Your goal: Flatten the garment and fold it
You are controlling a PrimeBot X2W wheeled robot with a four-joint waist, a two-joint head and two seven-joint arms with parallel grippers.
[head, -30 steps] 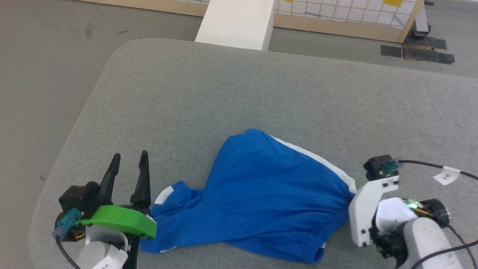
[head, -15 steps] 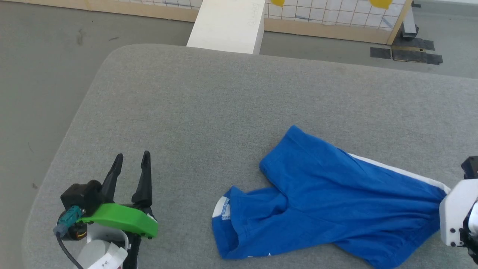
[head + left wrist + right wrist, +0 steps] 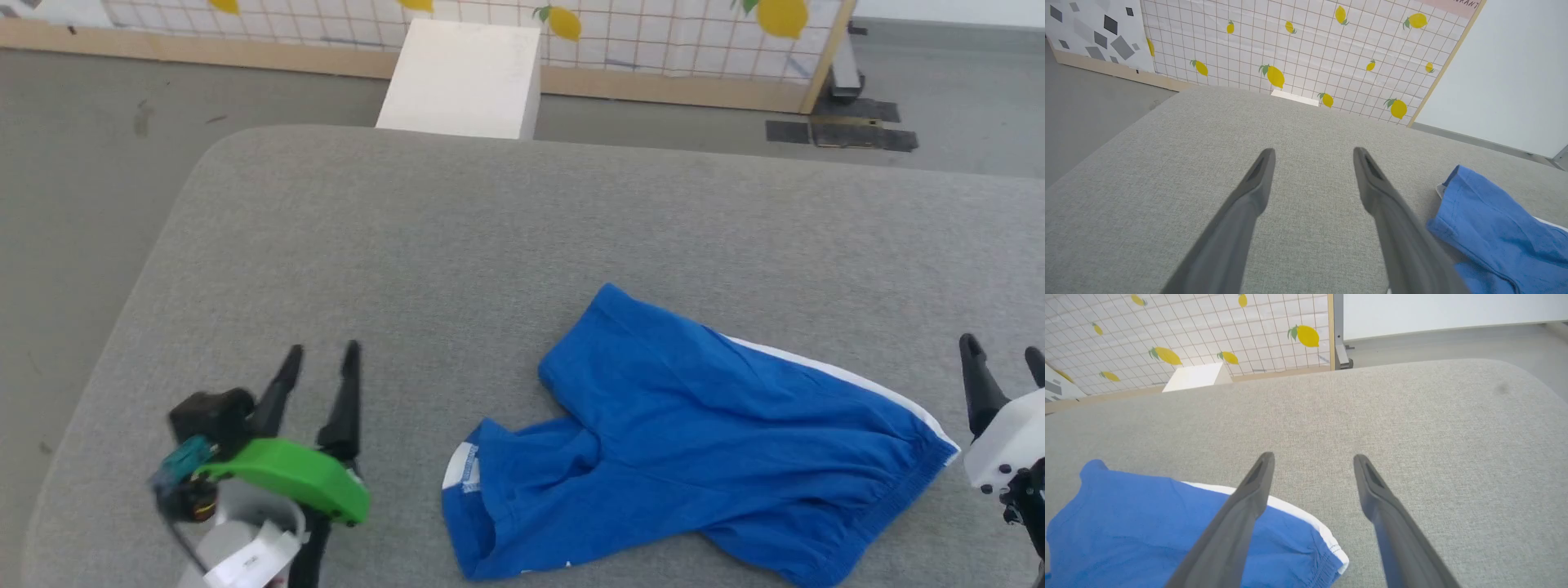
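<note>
Garment (image 3: 694,441) rumpled on counter (image 3: 490,229), lower edge cut off, white marks there unreadable. Left tool (image 3: 322,353) spread wide, empty. Right tool (image 3: 1002,347) spread wide, empty, beside garment's right end, partly cropped.

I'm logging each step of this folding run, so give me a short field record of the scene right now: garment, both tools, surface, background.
garment: blue shorts, lying rumpled on the table, not yet flat or folded
trim: white stripe along the far edge; white label at the left end
left tool: open, empty, apart from the garment
right tool: open, empty, by the garment's right end
surface: grey padded table
background: white box, lemon-print panel
</note>
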